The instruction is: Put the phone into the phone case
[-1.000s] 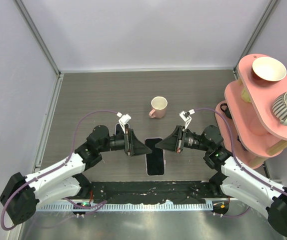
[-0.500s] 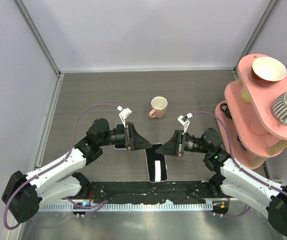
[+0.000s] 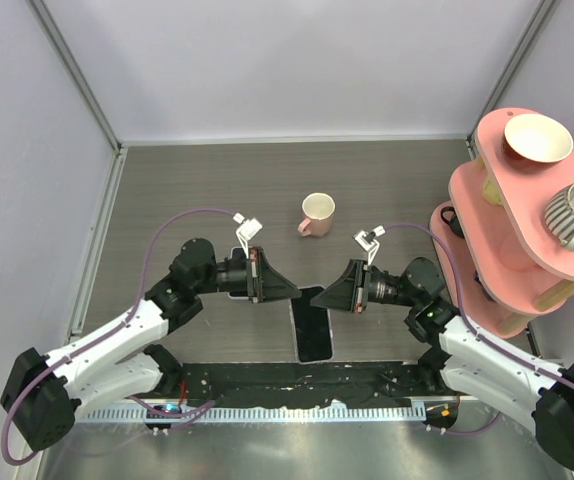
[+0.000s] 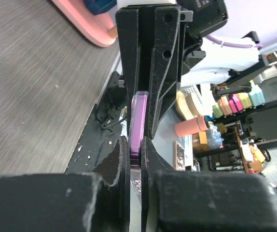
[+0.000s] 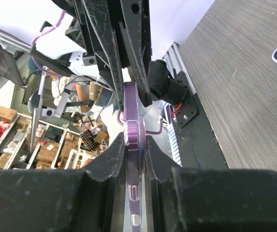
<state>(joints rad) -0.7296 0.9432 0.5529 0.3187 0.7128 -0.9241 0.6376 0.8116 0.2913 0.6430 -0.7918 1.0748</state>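
Pinching phone (image 3: 313,330) between left pincer (image 3: 298,293), right pincer (image 3: 325,300)

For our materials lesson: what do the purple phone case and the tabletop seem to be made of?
The phone case is likely soft plastic or silicone: its glossy purple edge is translucent and light shows through it. The tabletop is probably grey wood-look laminate with a matte finish: it shows fine, even grain lines and little shine.

From overhead you looked down on the grey wood-grain table (image 3: 217,190). Both wrist cameras faced each other, close on one purple-edged slab (image 4: 138,121).
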